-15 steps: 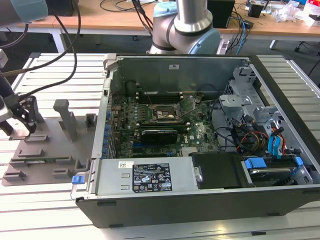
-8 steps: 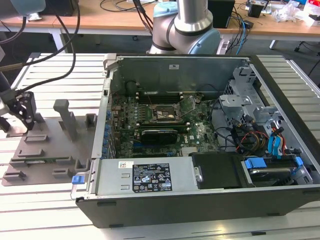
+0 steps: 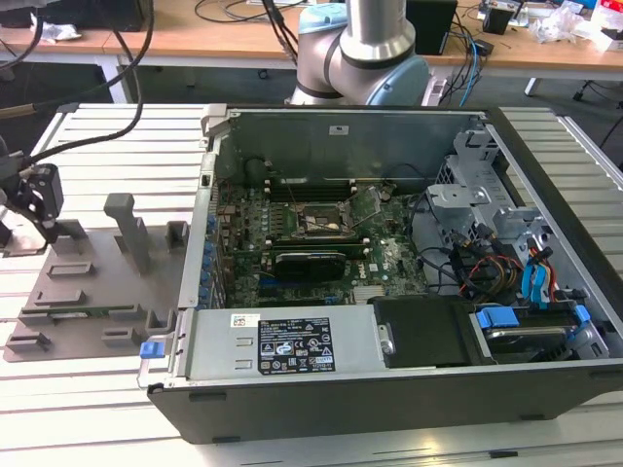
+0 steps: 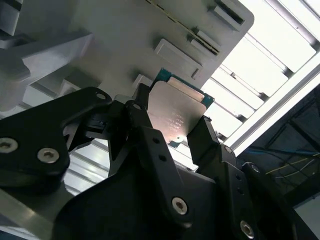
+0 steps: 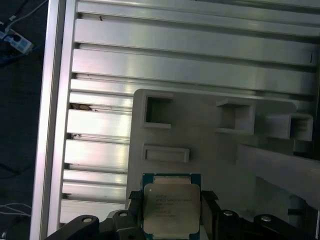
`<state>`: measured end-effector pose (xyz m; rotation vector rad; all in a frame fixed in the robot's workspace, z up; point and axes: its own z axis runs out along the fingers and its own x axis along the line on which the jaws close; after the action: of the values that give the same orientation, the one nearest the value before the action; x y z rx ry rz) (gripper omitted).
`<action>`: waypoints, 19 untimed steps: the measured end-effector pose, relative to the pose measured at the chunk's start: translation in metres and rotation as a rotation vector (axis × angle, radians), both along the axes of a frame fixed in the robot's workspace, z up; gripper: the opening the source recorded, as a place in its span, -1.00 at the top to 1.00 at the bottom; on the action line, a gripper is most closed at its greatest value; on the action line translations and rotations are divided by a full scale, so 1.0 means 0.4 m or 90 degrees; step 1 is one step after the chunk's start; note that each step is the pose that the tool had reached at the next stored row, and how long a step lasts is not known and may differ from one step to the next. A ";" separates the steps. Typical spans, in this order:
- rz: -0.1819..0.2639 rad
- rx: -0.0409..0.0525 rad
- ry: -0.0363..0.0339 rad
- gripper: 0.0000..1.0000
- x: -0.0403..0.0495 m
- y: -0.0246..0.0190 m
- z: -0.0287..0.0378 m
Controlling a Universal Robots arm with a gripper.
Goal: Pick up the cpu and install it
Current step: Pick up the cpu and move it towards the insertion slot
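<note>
One cpu, a flat square chip with a pale metal top and a green edge, sits between the two black fingers of the single hand. The hand is closed on it, with one finger pressed against each opposite side, as both wrist views show. The chip is over one end of a grey tray. It is held clear of the tray.

In the first wrist view the tray beyond the chip has three box-shaped pockets and one low rectangular block. The tray lies on a table made of long metal slats.

In the exterior view the hand is at the far left, above the tray, and one upright grey post rises from the tray nearby. To the exterior view's right, well apart from the hand, one computer case lies open on the table. Its side wall stands between the tray and the motherboard. On the board there is one square socket and, just beside it, one long black card. One white-and-black label is stuck on the box at the near edge of the case, and loose coloured cables crowd its right end. The base of the arm rises behind the case.
</note>
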<state>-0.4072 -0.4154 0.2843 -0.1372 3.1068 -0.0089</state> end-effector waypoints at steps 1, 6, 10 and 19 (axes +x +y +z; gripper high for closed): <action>0.000 0.0000 0.0000 -0.11 0.000 0.000 0.006; 0.000 0.0000 0.0000 -0.11 0.000 0.000 0.028; 0.000 0.0000 0.0000 -0.11 0.000 0.000 0.051; 0.000 0.0000 0.0000 -0.11 0.000 0.000 0.103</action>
<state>-0.4071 -0.4154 0.3255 -0.1372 3.1068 -0.0089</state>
